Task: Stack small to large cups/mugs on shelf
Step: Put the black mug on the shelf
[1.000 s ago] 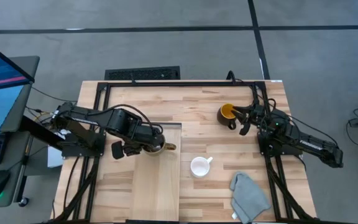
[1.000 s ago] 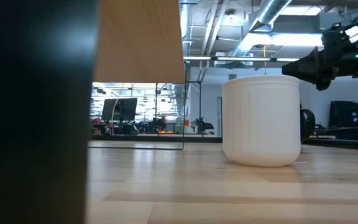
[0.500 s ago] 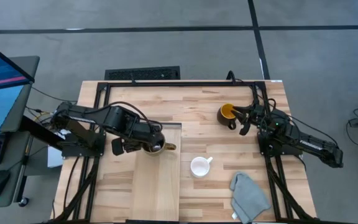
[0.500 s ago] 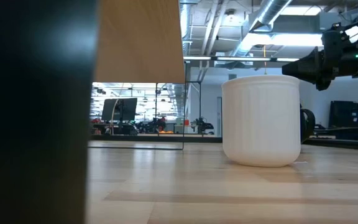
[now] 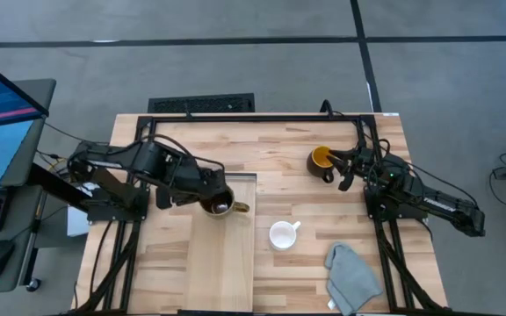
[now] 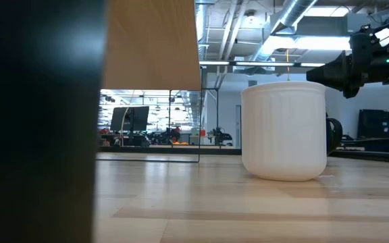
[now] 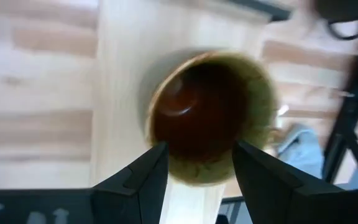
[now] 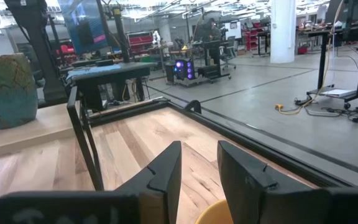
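Note:
The large brown mug (image 5: 220,206) stands upright on its base on the pale shelf board (image 5: 222,272), near the board's far end, its handle (image 5: 240,208) toward the table's right. My left gripper (image 5: 198,195) is open just above and to the left of it. In the left wrist view its fingers (image 7: 148,177) frame the mug's near rim (image 7: 197,171) from above. The dark mug with the yellow inside (image 5: 321,161) stands at the far right, and my right gripper (image 5: 346,170) is open just to its right. The small white mug (image 5: 282,235) stands mid-table and also shows in the low view (image 6: 283,131).
A crumpled grey cloth (image 5: 351,279) lies near the table's front right corner. A black frame (image 5: 262,117) runs along the far edge and down both sides. Bare tabletop lies between the shelf board and the white mug.
My left gripper has risen a little over the brown mug and shifted slightly toward the table's far edge, so more of the mug shows. The mug stays upright in the same place on the shelf board.

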Tool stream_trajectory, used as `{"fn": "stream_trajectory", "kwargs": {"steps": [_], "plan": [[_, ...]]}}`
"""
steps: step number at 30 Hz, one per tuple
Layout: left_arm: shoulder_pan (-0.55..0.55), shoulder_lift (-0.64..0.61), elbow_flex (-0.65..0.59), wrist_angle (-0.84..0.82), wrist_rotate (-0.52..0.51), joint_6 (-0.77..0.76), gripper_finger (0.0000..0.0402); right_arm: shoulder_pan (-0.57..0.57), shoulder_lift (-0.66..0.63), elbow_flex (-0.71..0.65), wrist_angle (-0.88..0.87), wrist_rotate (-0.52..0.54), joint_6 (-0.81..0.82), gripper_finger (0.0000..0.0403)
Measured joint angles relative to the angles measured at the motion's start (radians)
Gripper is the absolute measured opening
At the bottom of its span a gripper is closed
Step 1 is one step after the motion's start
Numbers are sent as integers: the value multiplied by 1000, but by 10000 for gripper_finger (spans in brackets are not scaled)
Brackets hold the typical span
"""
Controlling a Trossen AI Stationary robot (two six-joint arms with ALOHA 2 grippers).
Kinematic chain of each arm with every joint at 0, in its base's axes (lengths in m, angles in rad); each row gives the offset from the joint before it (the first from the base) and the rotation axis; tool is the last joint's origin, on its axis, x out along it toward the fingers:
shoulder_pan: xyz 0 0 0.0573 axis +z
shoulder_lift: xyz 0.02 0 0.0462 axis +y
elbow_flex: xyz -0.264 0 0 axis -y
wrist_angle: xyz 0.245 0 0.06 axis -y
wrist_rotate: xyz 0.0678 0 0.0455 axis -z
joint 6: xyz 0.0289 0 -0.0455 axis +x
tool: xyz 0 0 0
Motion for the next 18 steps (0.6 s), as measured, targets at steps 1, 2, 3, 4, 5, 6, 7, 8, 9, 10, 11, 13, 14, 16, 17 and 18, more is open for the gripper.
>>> {"fn": "stream_trajectory", "kwargs": {"steps": [1,2,3,4,5,6,7,8,9,10,11,13,14,16,17,18], "plan": [[0,-5,7,0,-22,16,169,0,0,0,0,0,0,127],[0,-12,10,1,-46,37,169,0,0,0,0,0,0,127],[0,-20,11,1,-70,58,169,0,0,0,0,0,0,127],[0,-31,11,1,-91,71,169,0,0,0,0,0,0,127],[0,-42,11,0,-113,88,169,0,0,0,0,0,0,127],[0,-54,11,0,-136,118,169,0,0,0,0,0,0,127],[0,-68,11,0,-167,159,169,0,0,0,0,0,0,127],[0,-82,11,0,-210,211,169,0,0,0,0,0,0,127],[0,-95,11,0,-267,279,169,0,0,0,0,0,0,127],[-1,-110,11,0,-333,355,169,0,0,0,0,0,0,127],[-1,-123,11,0,-406,434,169,0,0,0,0,-1,0,127],[-1,-141,13,0,-558,606,169,0,0,0,-1,-11,0,127],[-2,-145,13,-1,-627,682,169,0,0,0,-1,-12,0,127],[-3,-150,1,0,-731,817,169,0,0,0,-1,-13,0,127],[-4,-151,-9,-1,-767,873,169,0,0,0,-1,-13,0,127],[-4,-152,-23,1,-803,921,169,0,0,0,-1,-13,0,127]]}}
